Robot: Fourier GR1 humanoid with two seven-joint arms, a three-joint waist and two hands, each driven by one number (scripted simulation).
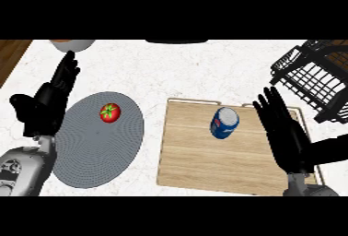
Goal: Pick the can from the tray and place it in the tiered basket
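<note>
My right hand (pixel 284 132) is open, empty, beside the can (pixel 224 122); I judge it light, rigid, slick; grasp its middle.

A blue can (pixel 224 122) sits on the wooden tray (pixel 194 161). The right hand (pixel 284 131), fingers straight, is just right of it, near the black tiered basket (pixel 316 76). The left hand (pixel 46 103) rests, fingers up, left of a tomato (pixel 110 112) on a grey plate (pixel 95 154).

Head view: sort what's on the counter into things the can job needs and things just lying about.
Job: blue can on the wooden tray; black wire tiered basket; right hand, open beside the can.
Lying about: tomato on the grey plate; pale bowl at the top edge; left hand, resting open.
</note>
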